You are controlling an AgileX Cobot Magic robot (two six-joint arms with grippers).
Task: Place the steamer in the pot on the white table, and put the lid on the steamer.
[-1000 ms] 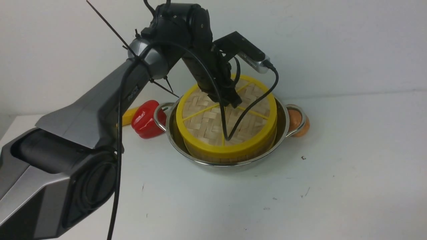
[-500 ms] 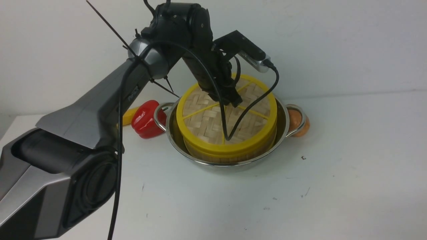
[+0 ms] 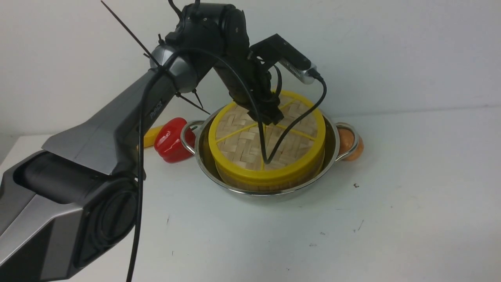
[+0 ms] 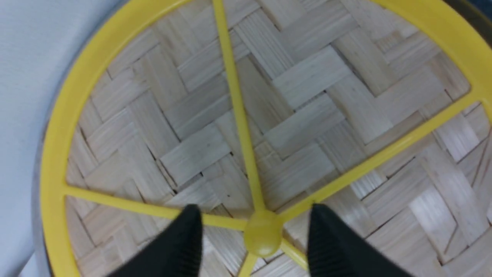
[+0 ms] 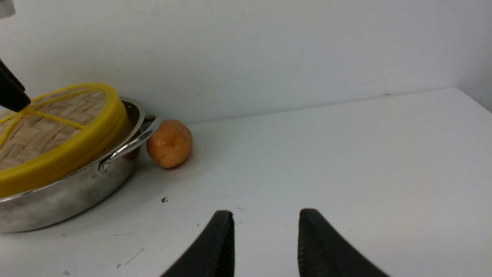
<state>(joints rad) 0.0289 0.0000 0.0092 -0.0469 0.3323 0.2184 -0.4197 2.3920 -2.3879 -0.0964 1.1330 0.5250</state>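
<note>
The left gripper (image 4: pixel 255 234) is parted and holds nothing, its fingertips on either side of the hub of the lid (image 4: pixel 200 150); whether they touch it, I cannot tell. The lid lies beneath that gripper, on top of the steamer (image 3: pixel 270 183), which sits in the pot (image 3: pixel 332 145) on the table (image 3: pixel 297 239). The right gripper (image 5: pixel 266 215) is spread and empty, well apart from them.
</note>
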